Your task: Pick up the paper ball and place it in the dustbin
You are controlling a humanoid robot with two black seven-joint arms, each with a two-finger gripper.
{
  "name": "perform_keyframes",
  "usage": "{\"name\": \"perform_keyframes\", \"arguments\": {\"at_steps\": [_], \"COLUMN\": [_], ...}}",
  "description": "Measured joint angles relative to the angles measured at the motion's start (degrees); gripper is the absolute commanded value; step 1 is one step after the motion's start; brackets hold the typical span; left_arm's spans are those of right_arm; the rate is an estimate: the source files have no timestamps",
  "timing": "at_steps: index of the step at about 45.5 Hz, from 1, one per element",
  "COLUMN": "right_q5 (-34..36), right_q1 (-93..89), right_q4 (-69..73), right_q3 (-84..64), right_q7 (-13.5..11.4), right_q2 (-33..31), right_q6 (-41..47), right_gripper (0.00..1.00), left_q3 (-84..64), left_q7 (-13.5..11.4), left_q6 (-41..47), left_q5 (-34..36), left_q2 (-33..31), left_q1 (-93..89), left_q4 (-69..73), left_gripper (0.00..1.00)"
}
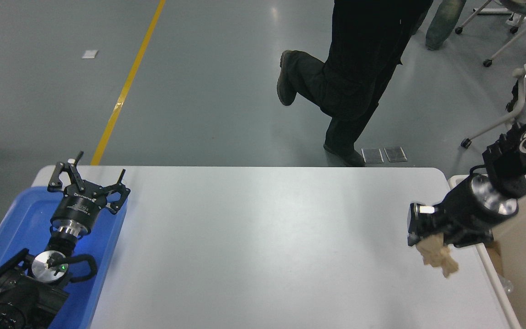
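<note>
The tan paper ball (437, 256) hangs in the air above the table's right side, its pointed tail aimed down and right. My right gripper (423, 240) is shut on its upper part, and the right arm reaches in from the right edge. The beige dustbin (525, 256) stands just off the table's right edge, partly hidden behind that arm. At the lower left, my left gripper (88, 180) rests open over the blue tray.
A blue tray (12, 224) lies on the white table (263, 246) at the left edge. A person in black trousers (354, 68) stands on one leg beyond the far edge. White office chairs (518, 109) stand at the upper right.
</note>
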Motion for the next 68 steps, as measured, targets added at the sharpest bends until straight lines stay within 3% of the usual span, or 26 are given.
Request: {"name": "perform_keyframes", "arguments": {"at_steps": [17,42,53,68], "right_q5": [2.7,2.2,0.2,-1.2], "right_q1": [10.5,10.0,3.0,-14.5], "right_q4": [1.5,-3.3,-13.2,-34.4], "right_q3": [-3.2,-7.7,-9.7,-9.1], "right_q7": [0.0,0.2,2.5,9.4], "right_q2": [1.5,1.2,-1.8,-2.6], "right_q6": [3.5,1.8,0.8,0.4], "right_gripper": [0.0,0.0,0.0,0.0], "left_q3": [0.0,0.0,-0.1,-0.2], "left_q7": [0.0,0.0,-0.1,-0.1], "left_q6": [0.0,0.0,0.0,0.0], "left_q5": [0.0,0.0,0.0,0.0], "left_q2": [0.0,0.0,0.0,0.0], "left_q1": [0.0,0.0,0.1,0.2], "left_q4": [0.0,0.0,0.0,0.0], "left_gripper": [0.99,0.99,0.99,0.99]}}
